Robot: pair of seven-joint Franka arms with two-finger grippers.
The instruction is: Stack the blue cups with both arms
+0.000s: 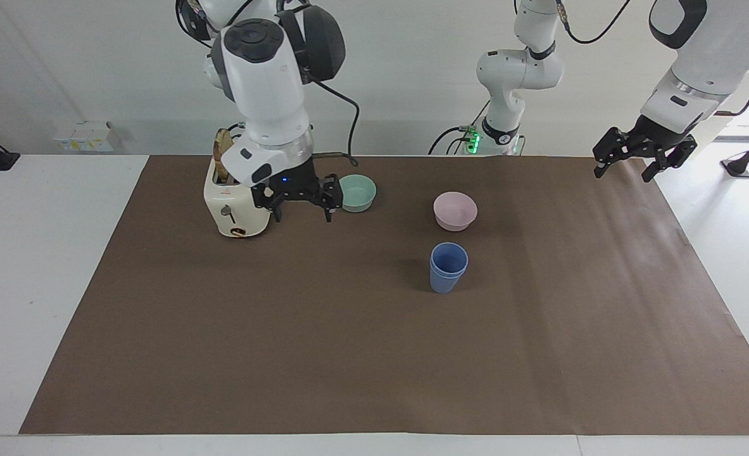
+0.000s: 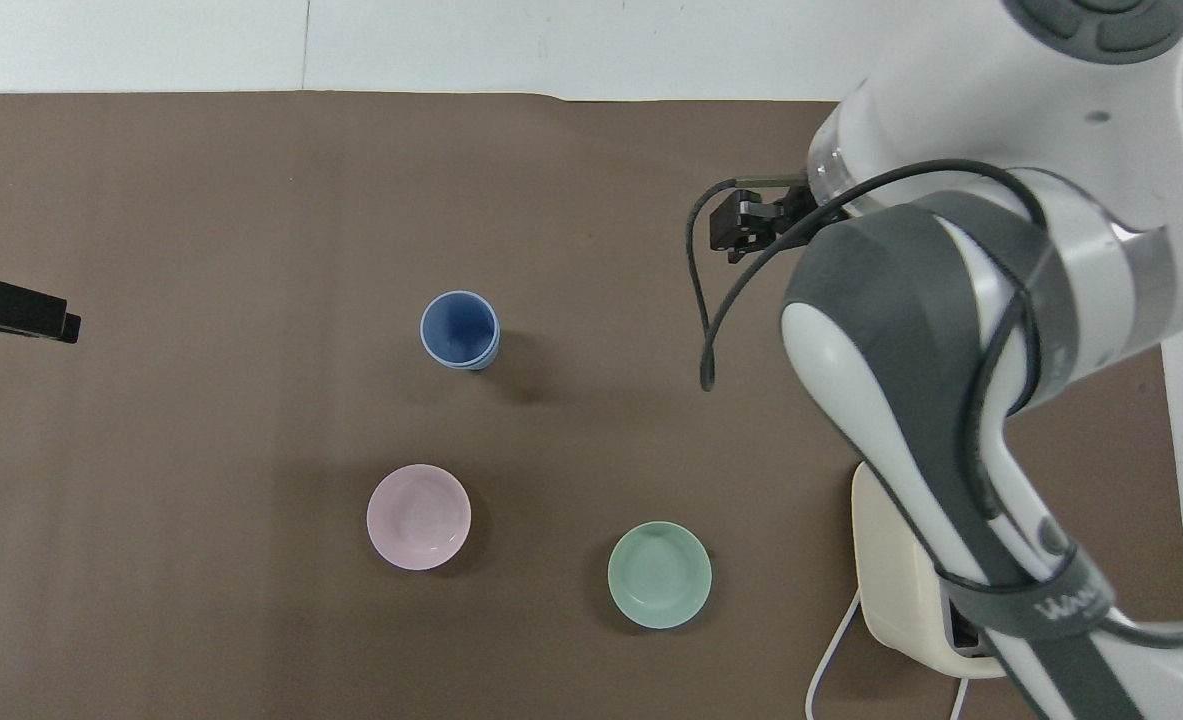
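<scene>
Facing view first, biggest stuff down to smallest. Looks like the stacking step is already done, judging from how things sit.

Tabletop (image 1: 285, 354): covered in matte brown paper, flat, faint creases.

Right arm (image 1: 266, 82): glossy white shells, black cable. Right end effector (image 1: 299, 201) up over the tabletop between toaster and green bowl, fingers spread, nothing in them.

Left arm (image 1: 691, 76): waiting. Left end effector (image 1: 643, 155) over the tabletop's edge at its own end, fingers apart, empty.

Toaster (image 1: 228, 215): cream, rounded, smooth, close to the robots.

Green bowl (image 1: 358, 192) and pink bowl (image 1: 454, 211): shallow, round, smooth.

Blue cups (image 1: 448, 268): matte plastic, tapered, no handles, one nested in the other, double rim showing. Upright mid-tabletop, farther from the robots than the pink bowl, well apart from both end effectors.

Next move, probably: nothing more than parking the right arm clear. Maybe a check that the inner cup sits straight.
</scene>
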